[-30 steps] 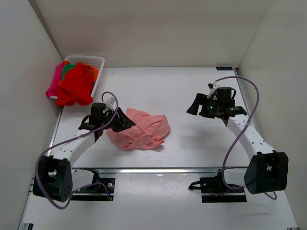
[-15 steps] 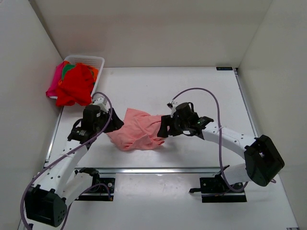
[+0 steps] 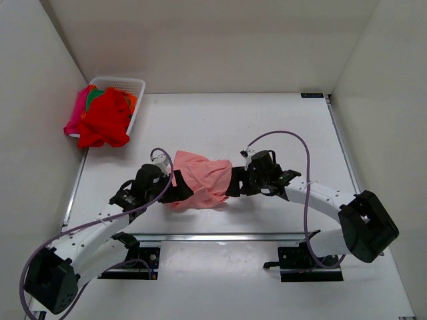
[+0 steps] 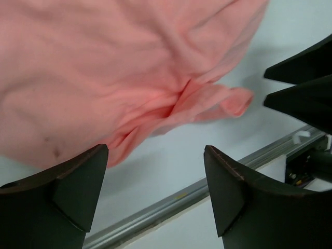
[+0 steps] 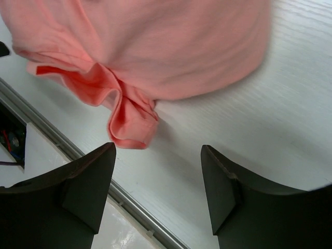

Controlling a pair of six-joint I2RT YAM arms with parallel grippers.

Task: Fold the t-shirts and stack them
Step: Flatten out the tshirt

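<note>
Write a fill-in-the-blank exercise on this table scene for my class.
The crumpled shirt on the table is ____ in colour. The red shirt hangs over the white ____. The left gripper and right gripper both stand ____, holding nothing.
Missing words: pink; basket; open.

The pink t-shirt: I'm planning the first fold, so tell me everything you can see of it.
The pink t-shirt is plain salmon-pink soft cloth, crumpled into a wrinkled heap on the white table near its front edge. A small folded flap sticks out on its near side. The left gripper and right gripper flank it, both open, with no cloth between their fingers. No sleeve or collar can be made out.
</note>
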